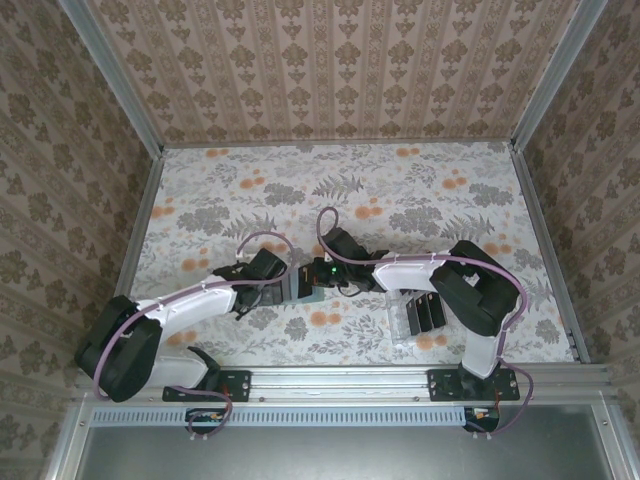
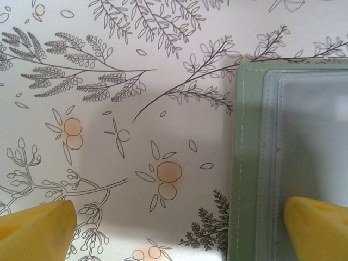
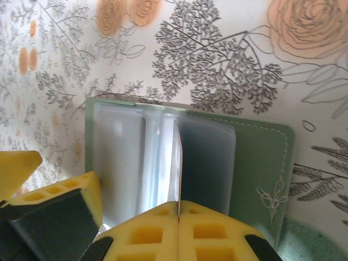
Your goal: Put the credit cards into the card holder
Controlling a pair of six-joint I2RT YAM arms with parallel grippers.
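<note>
- The other credit cards [image 1: 428,312] stand in a clear rack [image 1: 402,318] at the near right of the worktop [image 1: 420,190], well apart from the card holder. The right tool already carries a card, so that one can go in now.
- The left tool [image 2: 176,228] is spread wide and holds nothing. One fingertip hangs over the holder's grey-blue inside, the other over bare worktop. If it presses down off-centre, the flat wallet could skid on the printed surface or flip partly shut.
- The card holder [image 3: 255,157] lies open between the two tools, near the middle of the worktop. It looks light, and whether the left fingertip touches it cannot be told, so it may not be pinned.
- The right tool [image 3: 179,217] is fully closed, pinching a thin card that stands upright. A slip would let the card fall.
- Seen from above, the card shows a black face.
</note>
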